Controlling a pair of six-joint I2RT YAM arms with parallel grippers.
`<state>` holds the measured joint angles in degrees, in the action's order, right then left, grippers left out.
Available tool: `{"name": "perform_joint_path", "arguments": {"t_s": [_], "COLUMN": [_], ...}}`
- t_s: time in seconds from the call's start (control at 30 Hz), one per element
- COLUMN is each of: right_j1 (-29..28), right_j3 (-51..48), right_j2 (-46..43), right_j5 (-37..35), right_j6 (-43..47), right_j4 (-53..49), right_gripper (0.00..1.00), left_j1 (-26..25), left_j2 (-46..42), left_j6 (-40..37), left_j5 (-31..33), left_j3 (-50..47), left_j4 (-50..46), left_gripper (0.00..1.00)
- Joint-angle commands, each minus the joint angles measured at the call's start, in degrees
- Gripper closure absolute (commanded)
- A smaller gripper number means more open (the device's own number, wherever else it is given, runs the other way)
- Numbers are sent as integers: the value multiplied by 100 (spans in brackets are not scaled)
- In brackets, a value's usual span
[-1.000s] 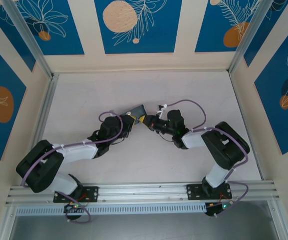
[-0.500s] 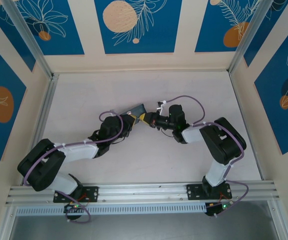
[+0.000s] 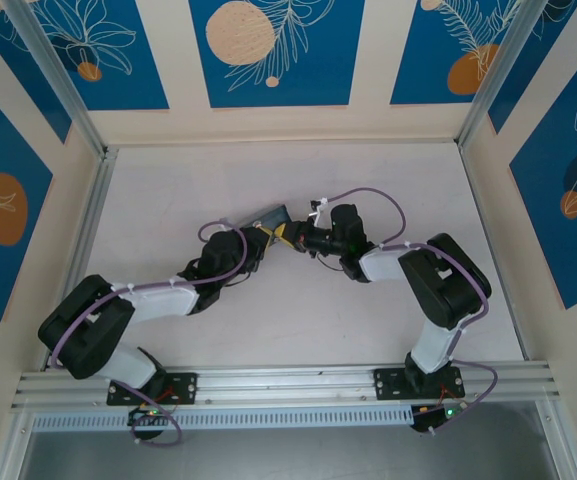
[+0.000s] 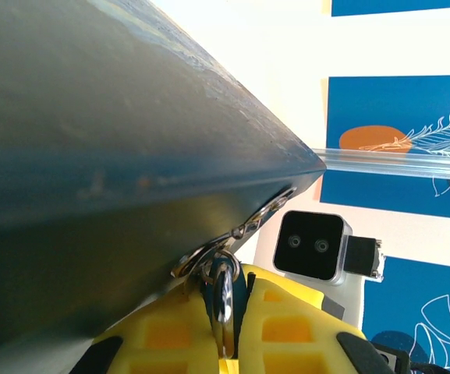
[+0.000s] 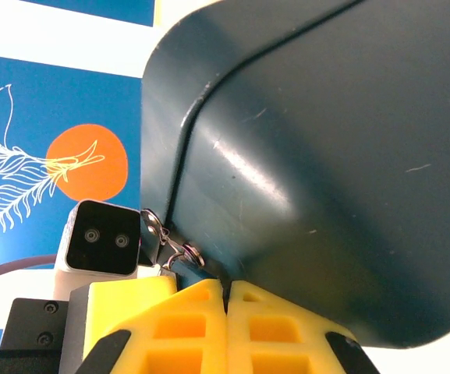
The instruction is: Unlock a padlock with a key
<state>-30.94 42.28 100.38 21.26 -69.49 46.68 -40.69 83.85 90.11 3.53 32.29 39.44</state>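
the blue tin (image 4: 92,140) is between the two arms, and in both wrist views its dark side blocks most of the sight. the padlock (image 4: 210,282) hangs at the tin's upper corner, its thin shackle through the tin's latch and its dark body just beside that corner. a thin silvery sliver, which looks like the key (image 4: 223,294), touches the padlock body on the side away from the tin; how far it sits in the lock cannot be told. the left gripper (image 4: 226,327) is beside the tin's corner, its yellow fingers closed on the padlock. the right gripper (image 5: 226,294) meets the same corner from the other side, fingers pressed together; whether anything is between them cannot be told. the right arm's camera block (image 4: 310,245) stands just past the tin's corner, and purple cables (image 3: 368,194) arch beside the tin.

against a second ago, the right wrist has swung nearer the tin and its elbow has drawn in; the tin has tipped slightly. the left arm has barely moved.
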Motion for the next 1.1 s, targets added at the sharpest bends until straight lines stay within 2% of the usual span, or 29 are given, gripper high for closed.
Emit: {"name": "perform_joint_path", "arguments": {"t_s": [0.0,0.13,0.17,0.23,0.37,0.57,0.67,0.87,0.93,1.07], "right_j1": [-257,-255,-246,-207,-102,130,261,413,398,96], "right_j3": [161,116,108,87,12,-237,-369,-392,-280,96], "right_j2": [-78,-162,-201,-317,-638,-1283,-1752,-2532,-2701,-2941], "right_j5": [564,587,566,554,480,344,164,-257,-421,-1246], "right_j6": [171,10,6,5,110,424,768,1746,2142,3314], "right_j4": [121,98,44,-107,-547,-1493,-2372,-3936,-4419,-5591], "right_gripper": [100,100,96,82,50,18,14,14,15,25], "left_j1": [-370,-366,-370,-368,-361,-326,-317,-301,-284,-256], "left_j2": [8,8,-1,-25,-104,-24,41,215,265,341], "left_j6": [38,34,22,-8,-102,-176,-251,-393,-464,-622], "left_j5": [-1443,-1341,-1302,-1205,-946,-793,-814,-953,-1026,-1215], "left_j3": [362,322,309,262,119,-16,-2,97,141,235], "left_j4": [696,598,532,478,273,257,244,206,174,35], "left_gripper": [100,100,100,100,100,100,100,100,100,100]}}
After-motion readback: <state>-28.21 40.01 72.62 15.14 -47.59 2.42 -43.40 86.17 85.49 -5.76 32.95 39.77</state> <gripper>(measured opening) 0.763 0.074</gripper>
